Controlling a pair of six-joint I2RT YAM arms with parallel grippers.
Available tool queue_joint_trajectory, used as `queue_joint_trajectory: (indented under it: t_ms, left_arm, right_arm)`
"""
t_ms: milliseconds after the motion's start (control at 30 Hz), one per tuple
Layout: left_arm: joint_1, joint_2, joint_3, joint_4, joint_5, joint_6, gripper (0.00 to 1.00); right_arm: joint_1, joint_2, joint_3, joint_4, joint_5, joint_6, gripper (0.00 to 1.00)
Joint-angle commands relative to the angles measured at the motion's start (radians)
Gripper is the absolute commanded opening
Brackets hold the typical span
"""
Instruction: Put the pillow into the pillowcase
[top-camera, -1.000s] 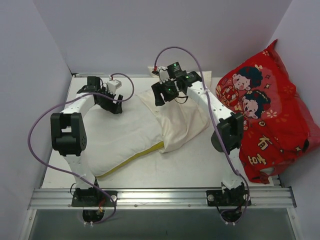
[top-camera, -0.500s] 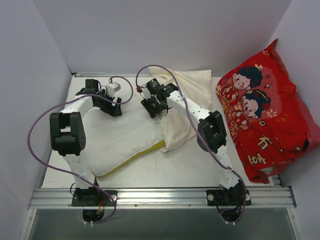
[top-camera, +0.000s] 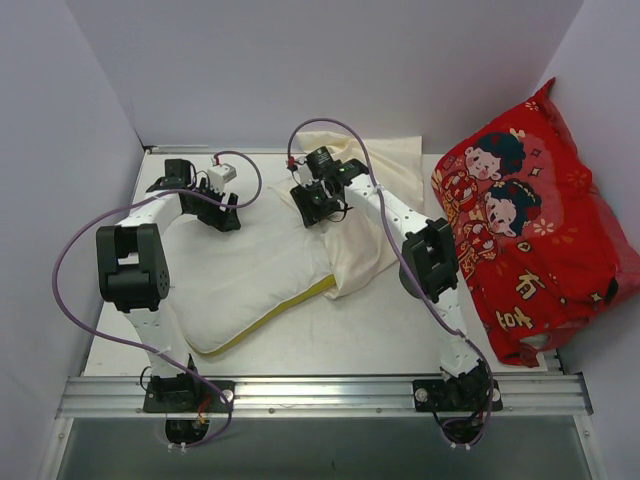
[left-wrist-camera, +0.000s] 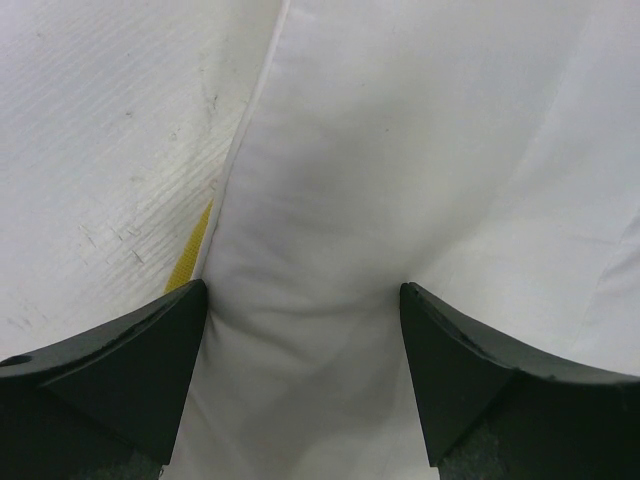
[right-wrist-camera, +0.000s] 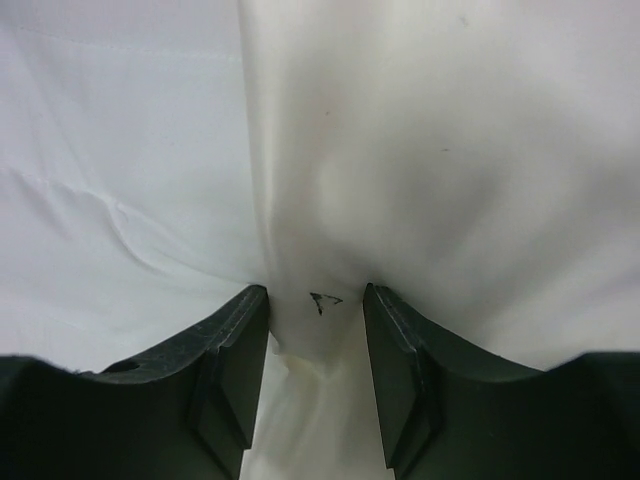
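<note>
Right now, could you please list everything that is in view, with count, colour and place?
pillow: one, white with a yellow seam, on the table's left half.
pillowcase: one, cream, at the pillow's right end, overlapping it.
cushion: one, red with cartoon children, against the right wall.
table: one, pale grey, under everything.
arms: two, white and black, bases at the near edge.
left gripper: one, black, open astride the pillow.
right gripper: one, black, pinching the pillowcase.

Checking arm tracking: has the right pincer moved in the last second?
Yes: the right pincer went left, farther from the red cushion, pinching the pillowcase.
</note>
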Motion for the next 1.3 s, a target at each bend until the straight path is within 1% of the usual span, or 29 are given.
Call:
queue_joint_trajectory:
  t_ms: [0,133,200,233,300,400,433,467,500,533,633,667,700,733,767,800,833,867,900,933,967,1000,1067,1100,1167,1200,1267]
  left_arm:
    - [0.009,-0.014,-0.002,0.027,0.030,0.005,0.86]
    - [0.011,-0.017,-0.010,0.035,0.038,0.006,0.86]
    - [0.011,-0.011,-0.010,0.036,0.039,0.006,0.86]
    - [0.011,-0.008,-0.007,0.036,0.039,0.006,0.86]
    - [0.011,-0.005,-0.005,0.036,0.042,0.003,0.86]
    - [0.011,0.003,-0.007,0.041,0.056,-0.003,0.83]
    - [0.009,0.007,-0.007,0.041,0.065,-0.003,0.76]
    - [0.009,0.010,-0.007,0.041,0.093,-0.003,0.71]
    - [0.008,0.010,-0.008,0.038,0.113,-0.003,0.63]
    - [0.006,0.015,-0.008,0.035,0.137,-0.005,0.43]
    - [-0.006,0.010,-0.011,0.030,0.272,-0.032,0.15]
    - [-0.009,-0.002,-0.016,0.035,0.303,-0.052,0.02]
    - [-0.017,-0.012,-0.034,0.076,0.352,-0.087,0.00]
    - [-0.030,-0.041,-0.052,0.107,0.374,-0.169,0.00]
    - [-0.035,-0.058,-0.071,0.142,0.393,-0.214,0.00]
    - [-0.040,-0.078,-0.091,0.221,0.415,-0.260,0.00]
    - [-0.072,-0.101,-0.136,0.262,0.442,-0.349,0.00]
    - [-0.081,-0.149,-0.160,0.314,0.446,-0.403,0.00]
    - [-0.086,-0.178,-0.193,0.449,0.444,-0.463,0.00]
    - [-0.086,-0.201,-0.254,0.543,0.434,-0.600,0.00]
    - [-0.084,-0.241,-0.282,0.614,0.429,-0.659,0.00]
    - [-0.081,-0.255,-0.299,0.683,0.417,-0.698,0.00]
    - [-0.065,-0.285,-0.333,0.705,0.376,-0.753,0.00]
    - [-0.055,-0.295,-0.344,0.714,0.356,-0.762,0.00]
    - [-0.054,-0.324,-0.385,0.724,0.294,-0.794,0.00]
    - [-0.005,-0.333,-0.401,0.734,0.273,-0.807,0.00]
    - [0.038,-0.361,-0.443,0.751,0.213,-0.845,0.00]
  right_arm:
    - [-0.031,-0.010,0.055,0.007,-0.025,0.031,0.43]
    - [-0.052,-0.010,0.058,0.016,-0.118,0.088,0.45]
    - [-0.057,-0.007,0.061,0.024,-0.132,0.094,0.43]
    - [-0.056,-0.003,0.067,0.024,-0.132,0.091,0.39]
    - [-0.057,0.015,0.078,0.021,-0.126,0.091,0.36]
    - [-0.049,0.027,0.084,0.024,-0.117,0.079,0.24]
    - [-0.048,0.035,0.087,0.024,-0.117,0.076,0.14]
    - [-0.046,0.036,0.090,0.024,-0.121,0.076,0.09]
    - [-0.043,0.041,0.095,0.024,-0.127,0.079,0.01]
    - [-0.040,0.044,0.101,0.024,-0.143,0.083,0.00]
    - [-0.028,0.050,0.139,0.041,-0.177,0.114,0.00]
    - [-0.025,0.052,0.161,0.050,-0.205,0.138,0.00]
    - [-0.020,0.052,0.173,0.071,-0.222,0.152,0.00]
    - [-0.010,0.050,0.181,0.085,-0.239,0.164,0.00]
    - [-0.002,0.038,0.185,0.102,-0.274,0.181,0.00]
    - [0.007,0.030,0.187,0.128,-0.288,0.209,0.00]
    - [0.016,0.023,0.187,0.142,-0.313,0.226,0.00]
    - [0.036,0.001,0.184,0.156,-0.371,0.246,0.00]
    - [0.043,-0.012,0.166,0.193,-0.409,0.290,0.00]
    - [0.050,-0.029,0.135,0.223,-0.445,0.312,0.00]
    - [0.062,-0.074,0.103,0.262,-0.471,0.330,0.00]
    - [0.066,-0.097,0.036,0.327,-0.498,0.345,0.00]
    - [0.067,-0.125,0.011,0.342,-0.497,0.315,0.00]
    - [0.061,-0.125,0.003,0.337,-0.482,0.300,0.00]
    - [0.049,-0.105,0.009,0.320,-0.508,0.293,0.00]
    - [0.052,-0.100,0.009,0.307,-0.523,0.295,0.00]
    - [0.072,-0.100,0.006,0.282,-0.549,0.261,0.00]
